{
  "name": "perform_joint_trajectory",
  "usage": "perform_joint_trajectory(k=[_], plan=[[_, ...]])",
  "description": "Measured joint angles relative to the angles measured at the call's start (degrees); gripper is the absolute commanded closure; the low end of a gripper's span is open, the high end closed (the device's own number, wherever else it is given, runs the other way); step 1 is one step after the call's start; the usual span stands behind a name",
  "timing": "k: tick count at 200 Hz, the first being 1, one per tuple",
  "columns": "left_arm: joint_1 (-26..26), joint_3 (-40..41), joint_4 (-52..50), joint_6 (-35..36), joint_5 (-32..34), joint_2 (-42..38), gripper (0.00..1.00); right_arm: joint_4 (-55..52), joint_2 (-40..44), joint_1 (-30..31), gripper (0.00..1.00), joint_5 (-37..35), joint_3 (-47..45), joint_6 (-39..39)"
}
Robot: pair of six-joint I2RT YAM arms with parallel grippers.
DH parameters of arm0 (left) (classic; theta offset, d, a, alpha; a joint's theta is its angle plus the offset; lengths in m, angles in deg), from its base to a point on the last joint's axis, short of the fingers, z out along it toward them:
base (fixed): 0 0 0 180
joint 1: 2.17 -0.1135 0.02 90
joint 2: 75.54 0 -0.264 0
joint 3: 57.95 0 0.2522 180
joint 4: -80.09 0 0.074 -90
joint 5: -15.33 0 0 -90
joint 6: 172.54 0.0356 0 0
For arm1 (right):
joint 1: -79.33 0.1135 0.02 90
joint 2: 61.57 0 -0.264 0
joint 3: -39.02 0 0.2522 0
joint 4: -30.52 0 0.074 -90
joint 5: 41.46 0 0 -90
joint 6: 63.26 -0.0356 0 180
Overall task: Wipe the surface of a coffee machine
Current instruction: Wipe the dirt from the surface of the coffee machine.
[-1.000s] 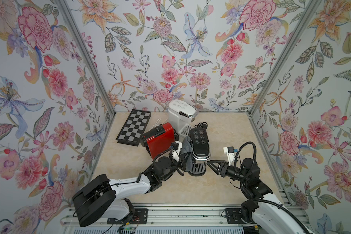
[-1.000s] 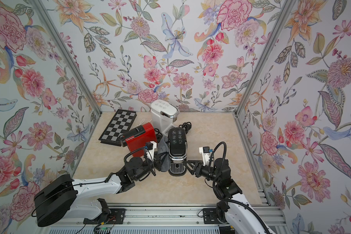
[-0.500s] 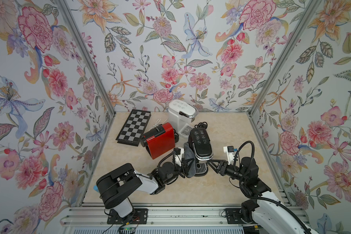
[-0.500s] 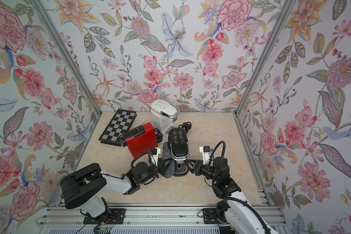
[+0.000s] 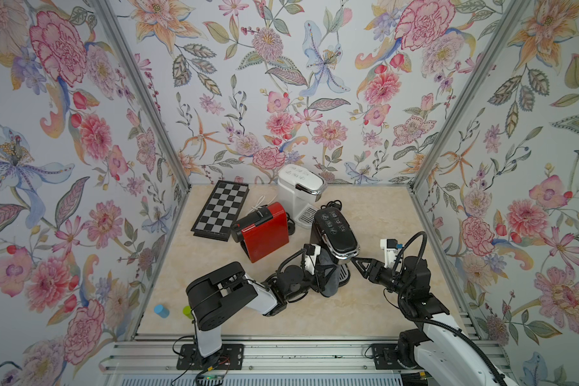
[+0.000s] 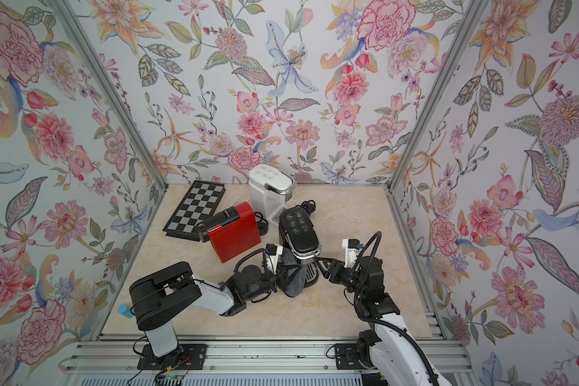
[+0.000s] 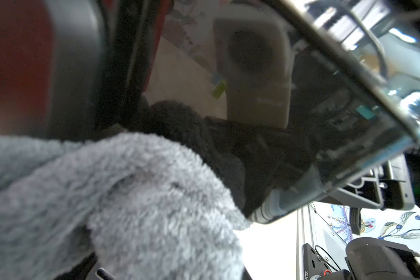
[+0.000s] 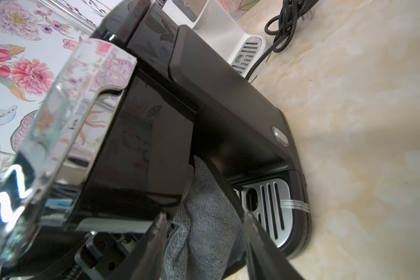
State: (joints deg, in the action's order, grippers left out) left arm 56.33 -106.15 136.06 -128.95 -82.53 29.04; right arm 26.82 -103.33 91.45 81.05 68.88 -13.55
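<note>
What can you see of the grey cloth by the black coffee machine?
The grey cloth looks like soft, fluffy terry, bunched into a wad rather than spread flat. The left gripper is shut on it and presses it against the black coffee machine, under its overhanging head beside the slotted drip tray.

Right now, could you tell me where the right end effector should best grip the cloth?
Probably the bunched fold of the cloth showing under the head of the black coffee machine, beside the drip tray. Come from the robot's right, where the right end effector sits open facing it; the left end effector holds the far side.
</note>
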Motion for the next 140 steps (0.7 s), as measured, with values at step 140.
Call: perform_joint_trajectory(k=[140], plan=[[2.7,-0.7,-24.1,9.0,7.5,-23.0,1.00,3.2,-1.3,0.1,0.47,1.1,-0.7,-1.1]])
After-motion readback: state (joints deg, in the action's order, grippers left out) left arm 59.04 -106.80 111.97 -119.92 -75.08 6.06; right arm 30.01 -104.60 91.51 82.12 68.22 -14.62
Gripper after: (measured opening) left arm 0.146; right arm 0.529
